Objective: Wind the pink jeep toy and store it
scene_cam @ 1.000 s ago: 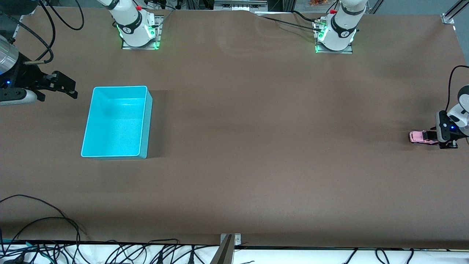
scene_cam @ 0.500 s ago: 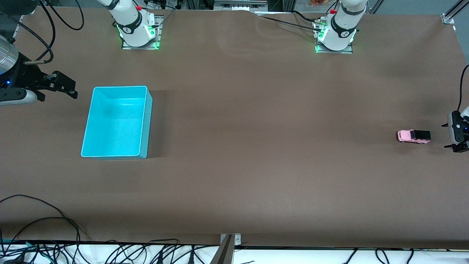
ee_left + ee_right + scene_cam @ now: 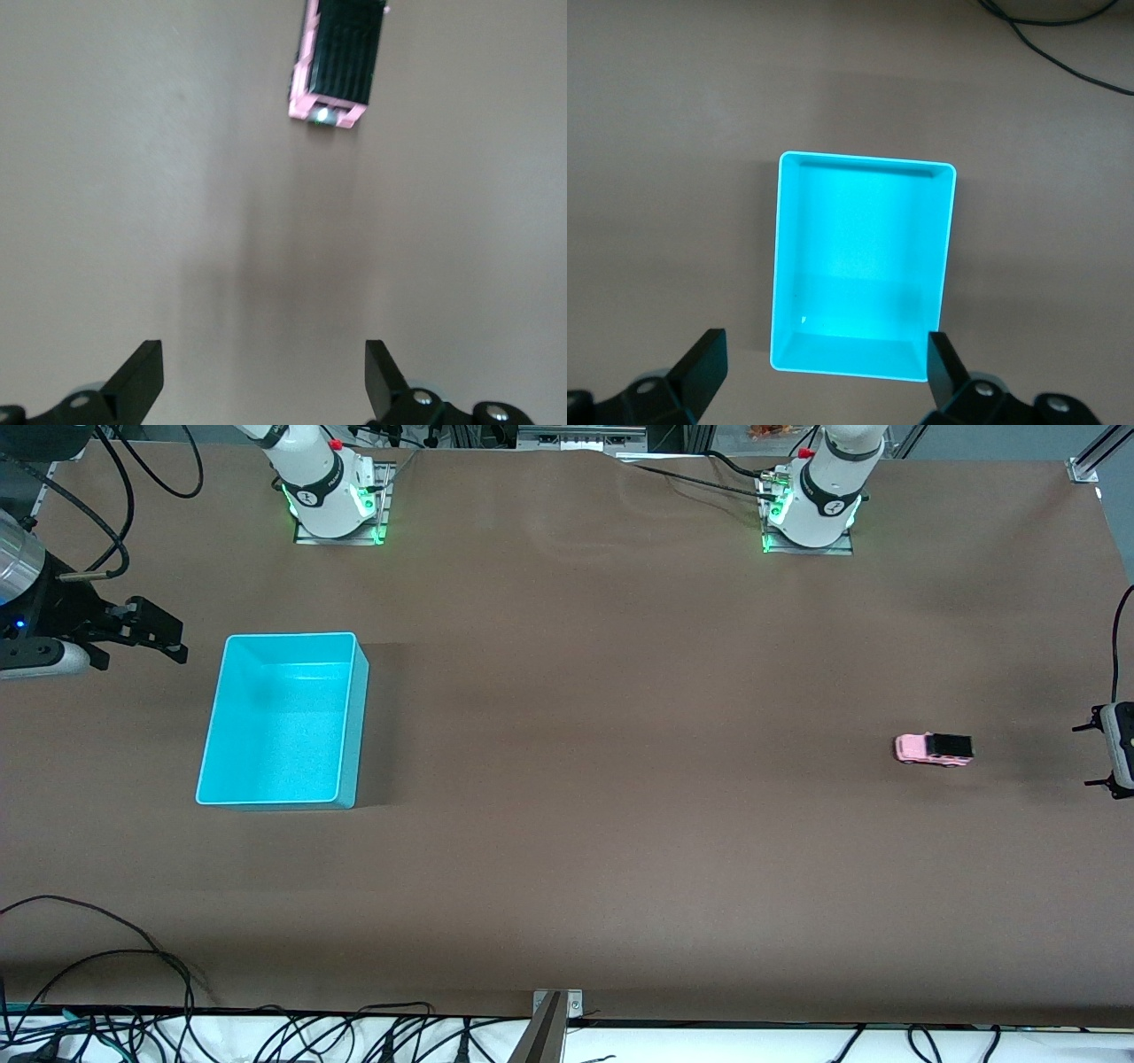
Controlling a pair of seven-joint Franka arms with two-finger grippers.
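Note:
The pink jeep toy point(image 3: 934, 749), tiny with a black roof panel, stands free on the brown table toward the left arm's end. It also shows in the left wrist view point(image 3: 334, 64), apart from the fingers. My left gripper point(image 3: 1099, 757) is open and empty at the table's edge, the jeep a stretch away from it toward the bin. The turquoise bin point(image 3: 359, 691) is empty, toward the right arm's end; it shows in the right wrist view point(image 3: 950, 257). My right gripper point(image 3: 168, 642) is open and empty, held beside the bin.
Both arm bases point(image 3: 332, 491) point(image 3: 815, 505) stand along the table's edge farthest from the front camera. Cables point(image 3: 106, 974) lie at the edge nearest the camera. A metal bracket point(image 3: 554, 1014) sits at the middle of that edge.
My left gripper let go of the jeep and drew back toward the table's edge. The jeep has rolled across the table toward the bin. The right arm has not moved.

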